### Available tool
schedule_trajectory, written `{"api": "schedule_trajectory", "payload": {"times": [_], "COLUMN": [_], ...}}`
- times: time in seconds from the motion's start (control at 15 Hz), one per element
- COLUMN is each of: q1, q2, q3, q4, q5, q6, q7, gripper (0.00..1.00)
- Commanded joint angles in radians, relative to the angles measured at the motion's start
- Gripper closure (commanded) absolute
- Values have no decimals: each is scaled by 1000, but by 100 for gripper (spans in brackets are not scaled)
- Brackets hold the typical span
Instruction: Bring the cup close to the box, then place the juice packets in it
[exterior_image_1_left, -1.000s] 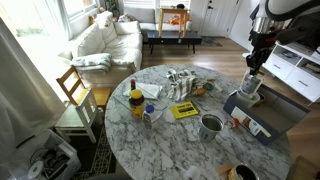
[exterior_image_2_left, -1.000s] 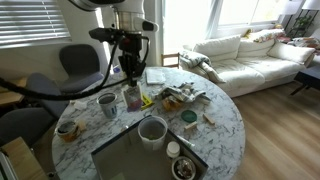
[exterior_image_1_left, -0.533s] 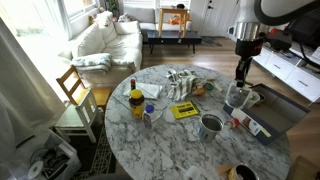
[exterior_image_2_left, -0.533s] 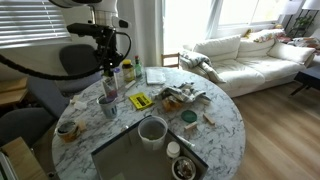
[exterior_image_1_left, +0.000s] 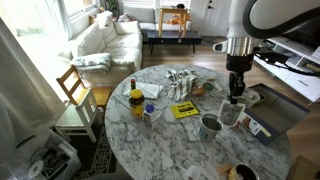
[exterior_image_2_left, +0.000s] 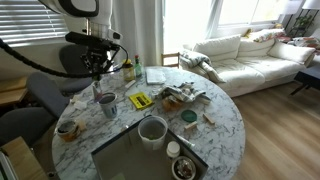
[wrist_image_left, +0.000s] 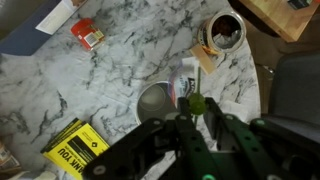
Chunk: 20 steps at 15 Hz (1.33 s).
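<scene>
From the wrist, the tool hangs closed on an item just beside the cup on the table. It has swung over from the box, so setting the item down is probably next.

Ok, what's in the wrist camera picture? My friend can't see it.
Looking down at a marble table, the dark gripper hangs beside an open silver cup. A yellow packet lies lower left, a dark-filled bowl upper right, a small red item upper left.
</scene>
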Motion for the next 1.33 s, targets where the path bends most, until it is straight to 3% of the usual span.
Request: {"api": "schedule_trajectory", "payload": {"times": [0.0, 0.33, 0.6, 1.27], "q1": [4, 1, 0, -9], "q2": [-4, 21, 42, 69], "q3": [-1, 1, 5, 4], "q4": [-23, -20, -31, -47], "q5": [54, 100, 58, -11], "q6": [22, 108, 217, 150], "q7": [-95, -82, -59, -66], "gripper": [95, 95, 95, 95]}}
